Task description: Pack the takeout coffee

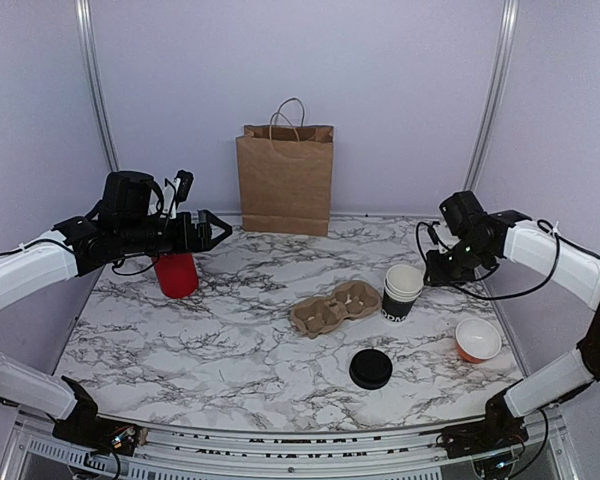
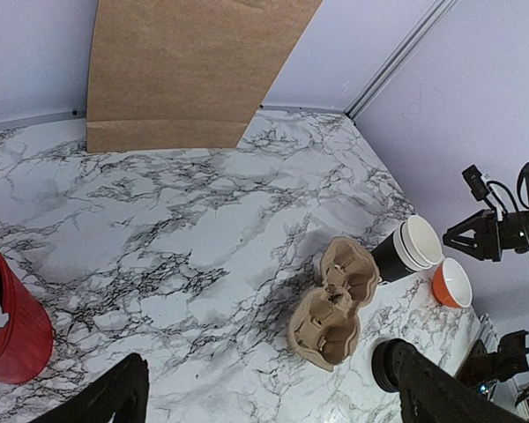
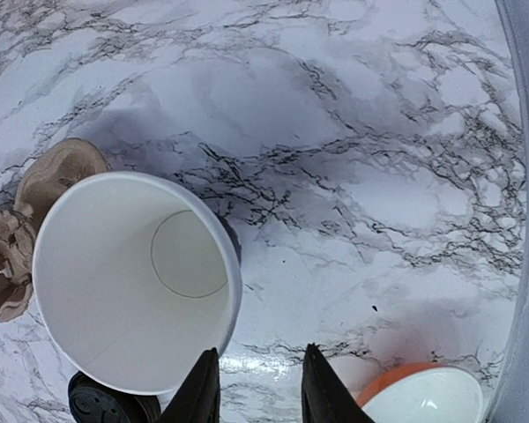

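Empty right pincer point(image 3: 260, 352), slightly parted, hovers beside black paper cup point(image 1: 397, 305) nesting a white cup point(image 3: 132, 273); probably best widened before gripping.

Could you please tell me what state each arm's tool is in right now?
Left tool: wide open, holding nothing.
Right tool: partly open, nothing between its fingers, just beside the white-lined paper cup.

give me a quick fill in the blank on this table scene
1. The paper bag stands at the ___ of the table.
2. The cardboard carrier has ___ wells, both empty.
3. The holder near the left gripper is coloured ___.
4. The flat round lid is coloured ___.
Missing words: back; two; red; black.
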Tool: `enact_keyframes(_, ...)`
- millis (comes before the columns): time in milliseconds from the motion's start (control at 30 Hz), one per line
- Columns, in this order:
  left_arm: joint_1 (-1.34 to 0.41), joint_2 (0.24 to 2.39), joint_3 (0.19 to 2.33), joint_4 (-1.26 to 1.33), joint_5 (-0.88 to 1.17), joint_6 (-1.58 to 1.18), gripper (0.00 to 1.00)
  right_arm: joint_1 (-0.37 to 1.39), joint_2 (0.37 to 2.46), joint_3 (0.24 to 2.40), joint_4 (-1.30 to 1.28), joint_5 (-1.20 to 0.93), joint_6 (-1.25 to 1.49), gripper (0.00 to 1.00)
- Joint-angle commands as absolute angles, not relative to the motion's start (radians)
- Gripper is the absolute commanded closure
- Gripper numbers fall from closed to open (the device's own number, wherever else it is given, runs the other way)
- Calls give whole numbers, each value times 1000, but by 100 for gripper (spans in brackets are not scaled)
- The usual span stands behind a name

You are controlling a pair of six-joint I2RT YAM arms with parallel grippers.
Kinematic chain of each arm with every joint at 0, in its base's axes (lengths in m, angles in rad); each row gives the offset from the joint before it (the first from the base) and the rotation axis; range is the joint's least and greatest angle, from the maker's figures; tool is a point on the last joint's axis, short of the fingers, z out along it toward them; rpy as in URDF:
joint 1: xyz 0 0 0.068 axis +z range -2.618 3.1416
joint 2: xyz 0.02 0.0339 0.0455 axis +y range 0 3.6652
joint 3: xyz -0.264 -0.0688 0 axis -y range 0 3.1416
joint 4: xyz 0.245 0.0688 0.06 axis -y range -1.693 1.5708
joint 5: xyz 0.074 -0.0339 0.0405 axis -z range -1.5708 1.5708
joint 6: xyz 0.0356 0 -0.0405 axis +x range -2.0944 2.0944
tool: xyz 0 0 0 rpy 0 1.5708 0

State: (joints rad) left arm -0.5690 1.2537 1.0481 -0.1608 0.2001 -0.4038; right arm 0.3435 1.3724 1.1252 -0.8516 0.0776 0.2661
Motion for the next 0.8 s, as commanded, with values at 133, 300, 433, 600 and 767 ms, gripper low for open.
enact_keyframes(133, -571, 1240, 1063, -150, 183, -395, 1, 282, 1357, 1083, -685, -107, 286, 71)
enact_keyframes(300, -571, 1235, 1058, -153, 180, -394, 1, 280, 1383, 1072, -664, -117, 287, 75)
enact_keyframes(433, -571, 1236, 1058, -153, 182, -394, 1, 280, 1393, 1070, -654, -121, 292, 86)
enact_keyframes(600, -572, 1239, 1057, -153, 190, -396, 1, 279, 1420, 1084, -684, -109, 280, 87)
enact_keyframes(767, -572, 1244, 1058, -153, 193, -396, 1, 279, 1424, 1081, -681, -106, 282, 87)
